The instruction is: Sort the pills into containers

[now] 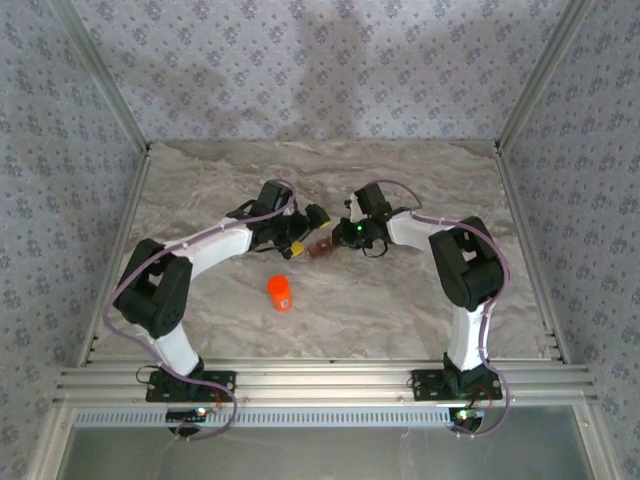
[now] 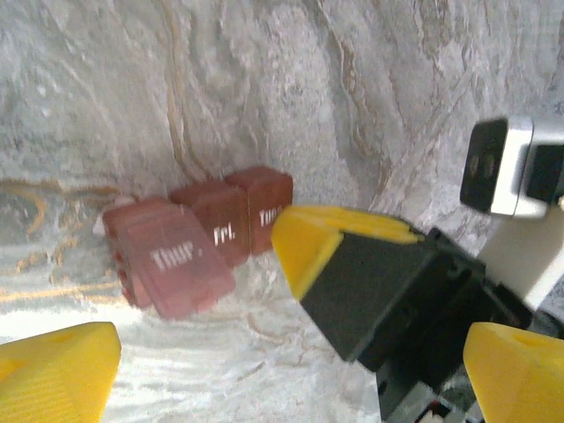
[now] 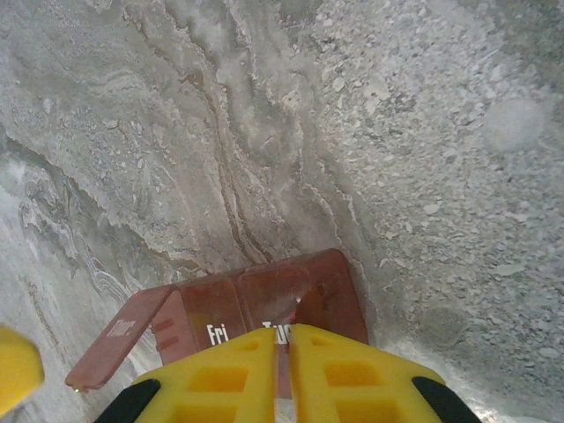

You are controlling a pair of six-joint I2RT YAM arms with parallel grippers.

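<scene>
Three joined containers (image 1: 320,249) lie on the worktop (image 1: 420,190) between my hands, long axis running left to right, open Thur end pointing left; my right hand (image 3: 284,339) pinches the Tue end, my left hand (image 1: 303,236) stands spread beside them.

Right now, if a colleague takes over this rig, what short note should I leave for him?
Left gripper: fingers wide open, holding nothing, beside the containers.
Right gripper: fingers shut, apparently pinching the containers' Tue end.
Orange bottle: upright on the table, nearer the bases, apart from both grippers.
Done: Thur lid is open.
Left: sorting the pills; I cannot tell whether any are in yet.
</scene>
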